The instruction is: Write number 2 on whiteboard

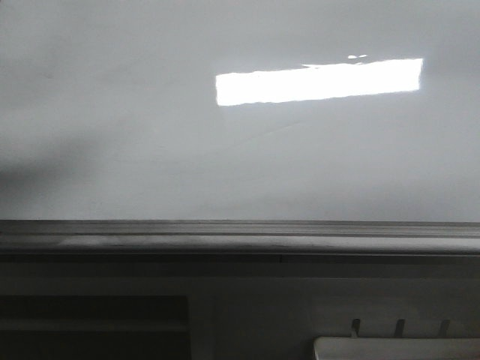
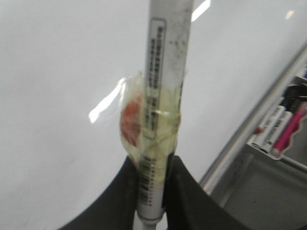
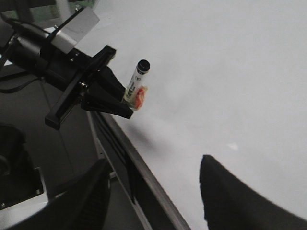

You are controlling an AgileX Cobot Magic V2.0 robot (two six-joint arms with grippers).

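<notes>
In the front view you see only the whiteboard with its bright reflection and the grey edge rail below; no stroke of the number 2 shows and neither arm is in frame, so you are at the very start, with the writing not yet begun. In the left wrist view your left hand is clamped on a marker wrapped in clear tape, its barrel pointing up along the board; the tip is out of frame, so you cannot tell whether it touches. A tray of spare markers sits off beside the rail. In the right wrist view your right hand stands wide and holds nothing, and you see the left hand from the side with the marker's dark end pointing up, away from the board. Next, I judge, you need to press the other end onto the surface and start the hooked top
</notes>
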